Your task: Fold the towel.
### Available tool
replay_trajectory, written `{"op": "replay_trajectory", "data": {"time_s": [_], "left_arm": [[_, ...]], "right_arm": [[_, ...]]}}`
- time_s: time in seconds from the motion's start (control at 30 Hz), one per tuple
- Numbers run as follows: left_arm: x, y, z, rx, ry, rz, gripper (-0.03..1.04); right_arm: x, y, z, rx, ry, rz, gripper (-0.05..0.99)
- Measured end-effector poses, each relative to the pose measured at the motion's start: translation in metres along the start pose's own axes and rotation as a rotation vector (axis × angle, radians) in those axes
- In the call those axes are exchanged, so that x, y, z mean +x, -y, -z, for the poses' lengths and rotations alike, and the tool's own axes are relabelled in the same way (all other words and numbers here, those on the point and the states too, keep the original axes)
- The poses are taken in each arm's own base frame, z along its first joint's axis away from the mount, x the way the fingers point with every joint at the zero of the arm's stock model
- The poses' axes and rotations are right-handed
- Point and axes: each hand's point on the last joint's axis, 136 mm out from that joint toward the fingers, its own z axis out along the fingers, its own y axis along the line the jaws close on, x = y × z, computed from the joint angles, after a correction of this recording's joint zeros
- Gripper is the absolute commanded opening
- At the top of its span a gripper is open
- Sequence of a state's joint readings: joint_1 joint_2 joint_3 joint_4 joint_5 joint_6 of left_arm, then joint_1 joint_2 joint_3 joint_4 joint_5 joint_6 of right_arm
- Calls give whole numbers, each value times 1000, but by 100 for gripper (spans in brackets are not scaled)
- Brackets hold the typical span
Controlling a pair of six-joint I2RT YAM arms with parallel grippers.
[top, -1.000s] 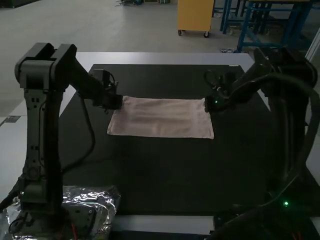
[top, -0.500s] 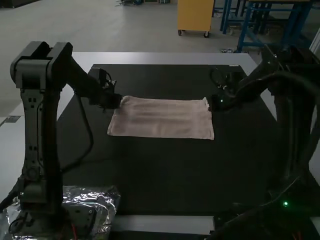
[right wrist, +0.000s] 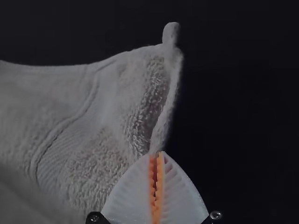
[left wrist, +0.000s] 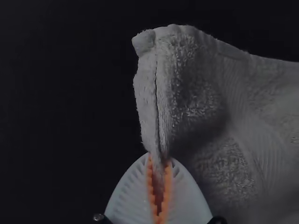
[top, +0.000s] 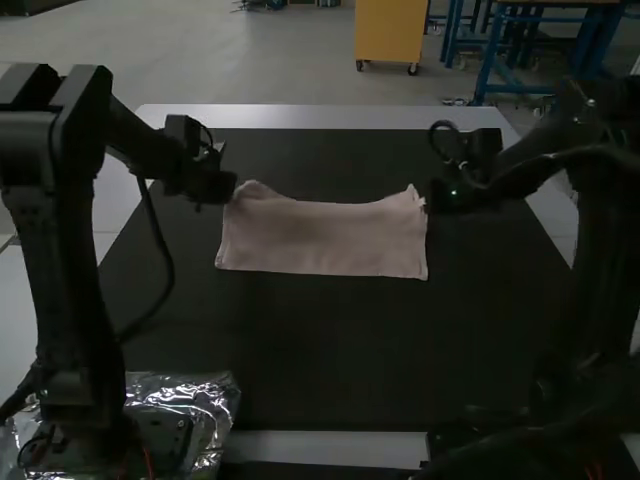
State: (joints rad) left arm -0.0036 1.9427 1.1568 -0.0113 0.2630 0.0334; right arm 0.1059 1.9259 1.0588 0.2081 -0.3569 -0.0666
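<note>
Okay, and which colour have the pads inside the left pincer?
The pads are orange, seen best in the left wrist view.

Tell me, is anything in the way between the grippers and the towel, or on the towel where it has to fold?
Nothing visible is in the way. The left gripper and the right gripper pinch the towel near its far corners, and nothing visible lies on it where it would likely fold.
</note>
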Motion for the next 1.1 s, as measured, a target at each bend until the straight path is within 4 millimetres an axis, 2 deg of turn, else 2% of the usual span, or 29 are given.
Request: {"op": "replay_trajectory", "data": {"time_s": [0.47, 0.77, 0.8, 0.83, 0.87, 0.93, 0.97, 1.0, 1.1], "left_arm": [[42, 2, 54, -5, -32, -12, 2], [91, 12, 73, 1, -90, 2, 3], [95, 13, 74, 1, -92, 0, 3], [100, 14, 74, 2, -97, -3, 8], [105, 14, 74, 4, -102, -3, 22], [115, 14, 74, -2, -119, -3, 66], [120, 13, 74, -5, -127, 1, 86], [123, 10, 75, -11, -132, 7, 99], [120, 2, 77, -30, -117, 20, 98]], "right_arm": [[36, -29, 47, -66, -72, -59, -2], [82, -35, 59, -78, -169, -102, -2], [88, -35, 59, -77, -180, -107, 0], [92, -35, 60, -77, -189, -111, 11], [96, -35, 60, -77, -197, -114, 24], [100, -34, 60, -69, -211, -120, 66], [102, -33, 61, -66, -217, -122, 82], [103, -33, 62, -62, -221, -124, 89], [97, -32, 66, -47, -208, -116, 90]]}}
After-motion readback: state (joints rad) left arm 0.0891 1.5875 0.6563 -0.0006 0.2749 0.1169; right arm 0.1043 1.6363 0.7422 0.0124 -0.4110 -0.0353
